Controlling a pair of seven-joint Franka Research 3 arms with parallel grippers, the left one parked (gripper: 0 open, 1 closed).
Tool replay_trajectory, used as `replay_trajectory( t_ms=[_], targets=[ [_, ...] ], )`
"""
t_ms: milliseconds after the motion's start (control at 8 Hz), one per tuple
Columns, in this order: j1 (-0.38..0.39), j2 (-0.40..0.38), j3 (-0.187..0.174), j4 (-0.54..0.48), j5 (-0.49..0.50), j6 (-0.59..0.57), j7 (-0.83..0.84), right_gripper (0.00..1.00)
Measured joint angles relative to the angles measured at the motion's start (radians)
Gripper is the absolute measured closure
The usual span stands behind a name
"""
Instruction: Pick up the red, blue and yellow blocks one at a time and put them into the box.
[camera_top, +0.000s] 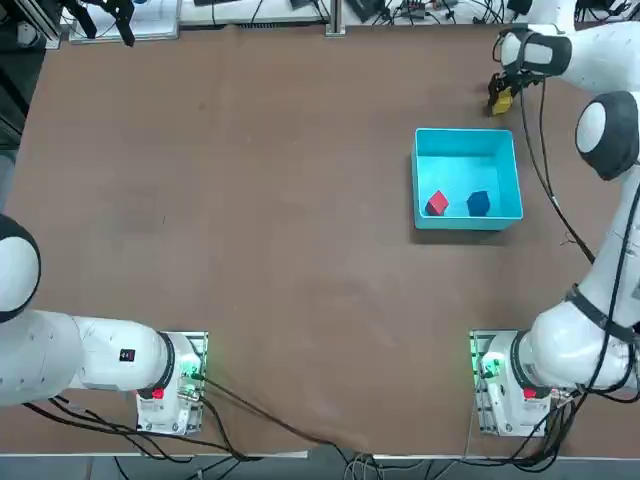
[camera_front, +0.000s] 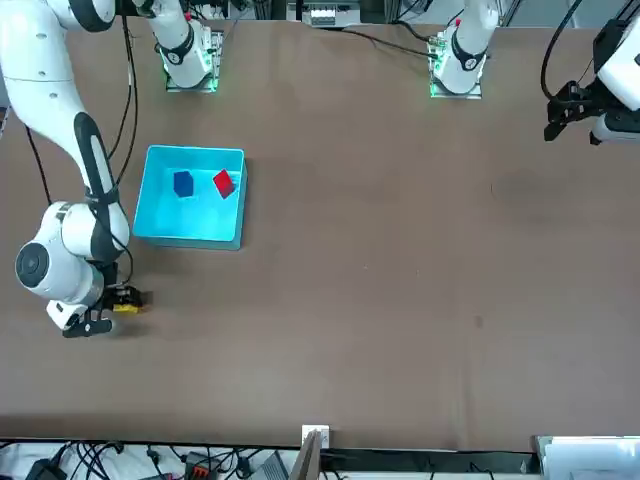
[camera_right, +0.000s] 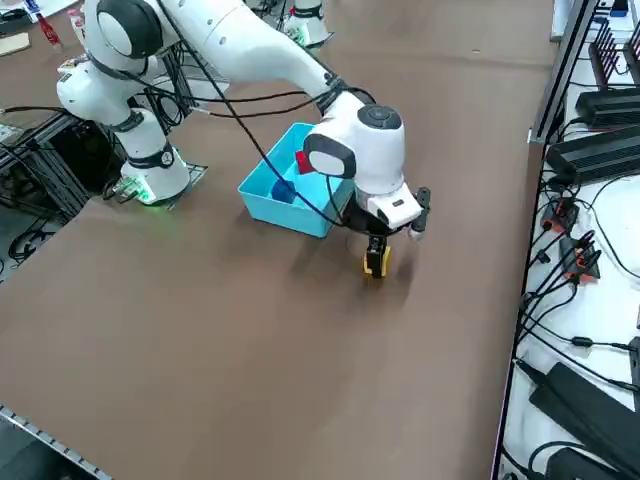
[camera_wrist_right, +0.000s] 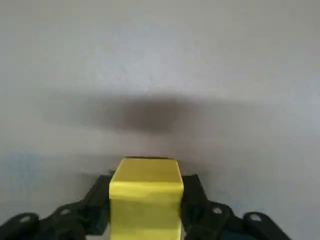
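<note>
Top view: right hand (camera_top: 500, 97) hovering beyond the far wall of the box (camera_top: 468, 222), pinching the yellow block (camera_top: 501, 100) between its fingers. Red block (camera_top: 437, 203) and blue block (camera_top: 478, 203) lying side by side, slightly apart, inside the box near its nearer wall. Worktop (camera_top: 250, 220) stretching bare and wide toward the robot's left; far edge running close behind the hand, with cables (camera_top: 420, 12) lying past it.

Front view: hand (camera_front: 118, 303) sitting low over the worktop (camera_front: 400, 300), near the box (camera_front: 190, 238) but apart from it, yellow block (camera_front: 125, 306) showing between dark fingers. Red block (camera_front: 223, 183) and blue block (camera_front: 183, 183) resting in the box half toward the arm bases. Nothing standing between hand and box.

Right side view: hand (camera_right: 377, 259) pointing straight down, gripping the yellow block (camera_right: 376, 262), box (camera_right: 285, 212) just behind it. Worktop's edge running along the right, with cables (camera_right: 565, 240) and dark equipment (camera_right: 595, 150) lying beyond.

Right wrist view: fingers (camera_wrist_right: 92, 200) pressing on both sides of the yellow block (camera_wrist_right: 146, 197), a dark shadow lying on the bare surface ahead.
</note>
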Motion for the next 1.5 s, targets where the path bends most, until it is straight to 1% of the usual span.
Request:
replay_trajectory(
  t_ms=[125, 250, 500, 625, 750, 875, 1000, 1125, 1250, 1375, 1500],
  targets=[
    [0.002, -0.026, 0.004, 0.005, 0.0, -0.03, 0.0, 0.3],
    [0.007, -0.076, 0.007, 0.012, 0.0, -0.102, 0.014, 0.3],
    [0.04, -0.229, 0.016, 0.007, 0.002, -0.296, 0.121, 0.3],
    [0.071, -0.309, 0.018, -0.034, 0.002, -0.346, 0.179, 0.3],
    [0.102, -0.391, 0.02, -0.128, 0.004, -0.343, 0.215, 0.3],
    [0.125, -0.469, 0.02, -0.25, 0.015, -0.308, 0.232, 0.3],
    [0.139, -0.54, 0.021, -0.389, 0.029, -0.228, 0.237, 0.3],
    [0.152, -0.598, 0.023, -0.538, 0.035, -0.117, 0.244, 0.3],
    [0.173, -0.632, 0.024, -0.659, 0.036, -0.028, 0.266, 0.3],
    [0.205, -0.643, 0.026, -0.728, 0.036, 0.017, 0.309, 0.3],
    [0.23, -0.643, 0.027, -0.76, 0.036, 0.035, 0.342, 0.3]
  ],
)
